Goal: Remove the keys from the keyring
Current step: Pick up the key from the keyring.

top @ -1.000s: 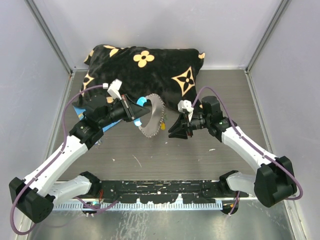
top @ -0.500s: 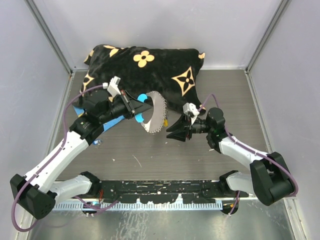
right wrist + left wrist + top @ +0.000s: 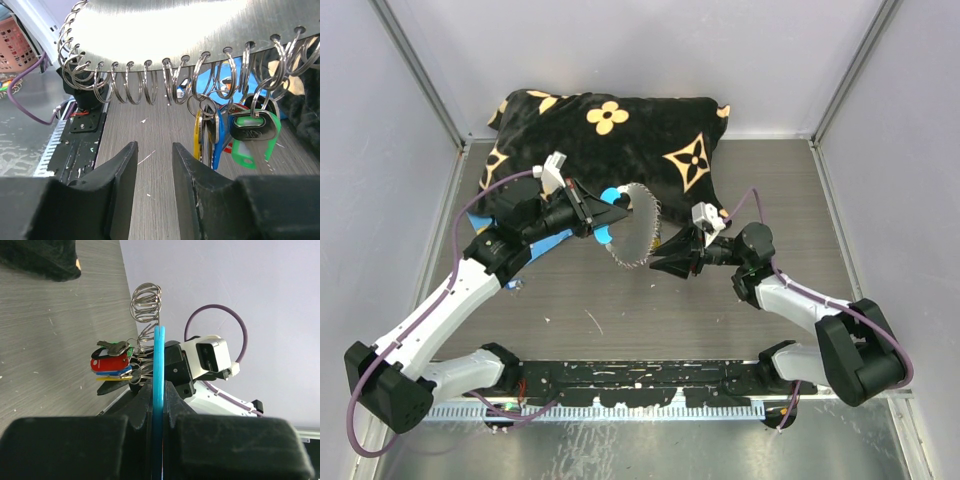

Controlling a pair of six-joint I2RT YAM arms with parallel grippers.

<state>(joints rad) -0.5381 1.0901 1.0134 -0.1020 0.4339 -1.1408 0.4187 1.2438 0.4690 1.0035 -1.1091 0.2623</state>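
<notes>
Grey metal keyring [image 3: 638, 238]: one disc-shaped plate rimmed with wire loops. More than a dozen loops can be counted along its edge in the right wrist view. It is held off the surface [image 3: 620, 310], just in front of the pillow and between the two arms.
Light-blue section [image 3: 159, 355]: one curved strip on the keyring's rim, seen edge-on in the left wrist view.
Left pincer [image 3: 600, 216]: clamped tight on the light-blue section, carrying the whole keyring.
Keys [image 3: 252, 132]: one bunch, hanging from loops along one stretch of the rim. Four coloured heads show: one green, one blue, one yellow and one red. The left wrist view adds one bare grey metal key [image 3: 117, 347]. At least one other, blue-headed, is off the keyring, on the surface by the left arm.
Right pincer [image 3: 152, 160]: its two fingers are parted by a moderate gap with nothing between them. It sits just below the looped rim, with the bunch off to the right in its own view.
Pillow [image 3: 620, 130]: one, black with gold flower motifs, at the far side of the surface.
</notes>
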